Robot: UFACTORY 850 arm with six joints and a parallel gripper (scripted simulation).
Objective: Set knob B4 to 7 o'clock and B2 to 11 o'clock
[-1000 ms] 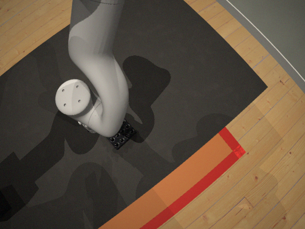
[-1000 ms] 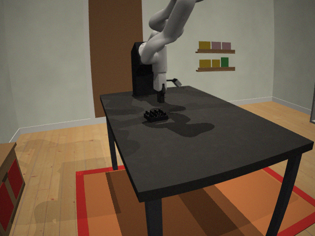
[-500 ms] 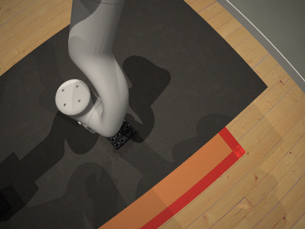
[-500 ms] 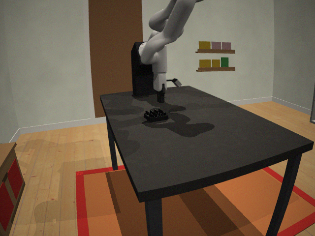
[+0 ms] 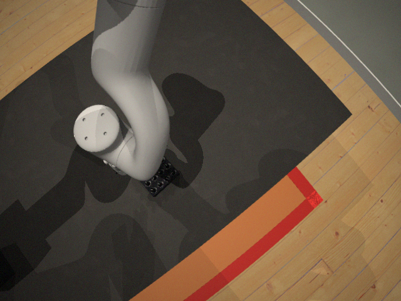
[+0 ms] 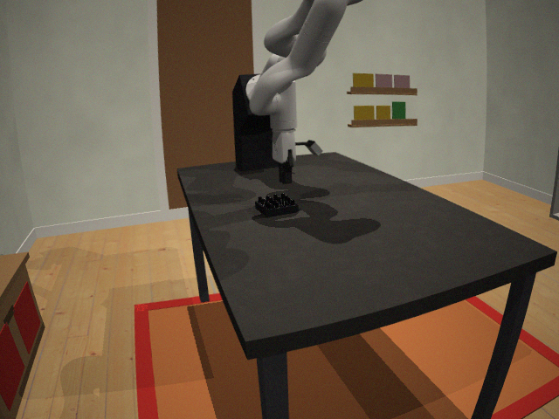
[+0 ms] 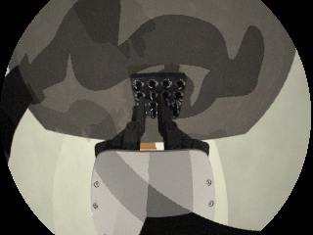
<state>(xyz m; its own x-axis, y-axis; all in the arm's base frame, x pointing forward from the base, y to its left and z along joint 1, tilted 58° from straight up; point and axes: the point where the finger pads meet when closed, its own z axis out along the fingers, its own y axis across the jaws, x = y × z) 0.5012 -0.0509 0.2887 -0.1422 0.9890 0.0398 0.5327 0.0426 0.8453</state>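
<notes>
Knob box [image 5: 160, 177] [image 6: 276, 209] [image 7: 158, 89] with lettering too small to read, jaws slightly apart.

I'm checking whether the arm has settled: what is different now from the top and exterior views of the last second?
Nothing visibly changed. The arm, the gripper and the knob box look as they did; the knobs' lines are too small to compare.
</notes>
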